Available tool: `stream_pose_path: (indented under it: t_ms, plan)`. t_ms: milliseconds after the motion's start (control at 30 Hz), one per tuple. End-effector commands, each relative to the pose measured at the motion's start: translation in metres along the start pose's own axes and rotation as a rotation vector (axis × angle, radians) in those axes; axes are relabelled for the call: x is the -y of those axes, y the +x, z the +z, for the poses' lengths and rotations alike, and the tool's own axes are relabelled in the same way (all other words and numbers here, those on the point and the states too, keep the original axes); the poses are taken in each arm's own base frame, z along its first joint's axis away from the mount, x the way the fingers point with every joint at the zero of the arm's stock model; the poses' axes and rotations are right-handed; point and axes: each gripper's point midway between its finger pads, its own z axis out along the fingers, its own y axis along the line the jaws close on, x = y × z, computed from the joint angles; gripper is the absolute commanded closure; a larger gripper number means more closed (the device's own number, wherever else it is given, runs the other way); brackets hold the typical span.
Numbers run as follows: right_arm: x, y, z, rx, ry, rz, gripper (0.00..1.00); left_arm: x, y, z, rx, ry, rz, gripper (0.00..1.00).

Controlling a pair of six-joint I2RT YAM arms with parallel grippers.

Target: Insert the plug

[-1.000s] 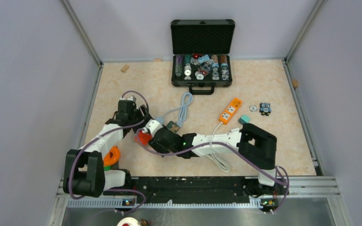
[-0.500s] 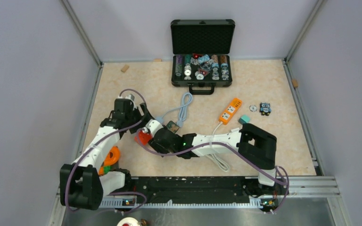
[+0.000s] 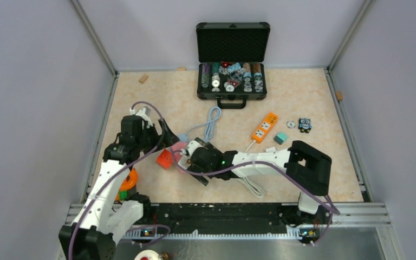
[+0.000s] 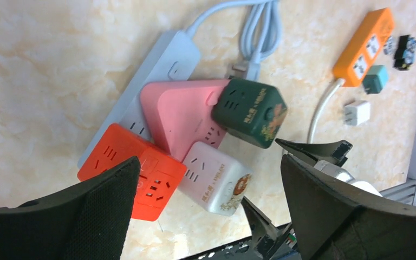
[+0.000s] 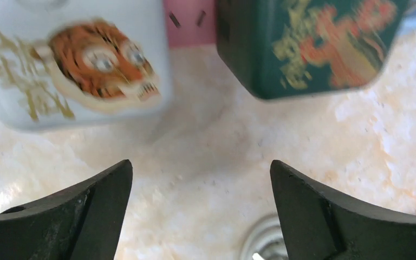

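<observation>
Since the white cube plug [image 4: 214,179] and the green cube plug [image 4: 252,111] both look seated against the pink adapter [image 4: 181,116] on the power strip [image 4: 168,51], the step in hand is probably release and retreat. Each arm should draw straight away from the power strip, jaws wide, so no finger levers a cube loose. Above the power strip the left gripper [image 4: 208,162] hangs fully spread, holding and touching nothing. Low over the table [image 5: 206,124] beside the power strip, the right gripper [image 5: 200,165] faces both cubes, likewise wide and empty.
</observation>
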Motion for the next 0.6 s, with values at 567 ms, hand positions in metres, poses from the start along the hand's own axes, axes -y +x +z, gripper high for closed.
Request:
stream_pose_path:
  t_ms: [567]
  plan:
    - [0.174,0.067,-0.071,0.140,0.293,0.809,0.01,-0.013,-0.039,-0.048,0.137,-0.173,0.171,0.01]
